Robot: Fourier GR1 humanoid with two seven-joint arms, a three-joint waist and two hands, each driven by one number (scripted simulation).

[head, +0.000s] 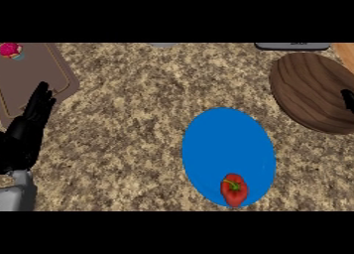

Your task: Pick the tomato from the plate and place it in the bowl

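One red bell pepper point(233, 189) with a green stem lies on the near end of the blue plate point(227, 144), close to its rim, and nothing touches it. That plate sits on the speckled counter point(136, 124), toward the near edge and right of the middle.

At the counter's near left corner the grey forearm point(11, 196) comes in from the lower edge and carries the left hand point(22, 136). Its black fingers are straight and held together, pointing up and away toward the far side, holding nothing; it rests there, well apart from the plate.

Farther back, by the counter's right edge, stands the brown wooden bowl point(311, 92), beyond and to the right of the plate and not touching it. At that edge a small black part of the right hand point(353, 101) shows over the bowl's right rim; so little of it is in sight that I cannot tell how its fingers stand.

At the far left corner lies a brown cutting board point(26, 79) with a small pink thing point(10, 49) on its far end, perhaps food. On the far edge sits a dark flat object point(293, 46); no writing can be read on it.
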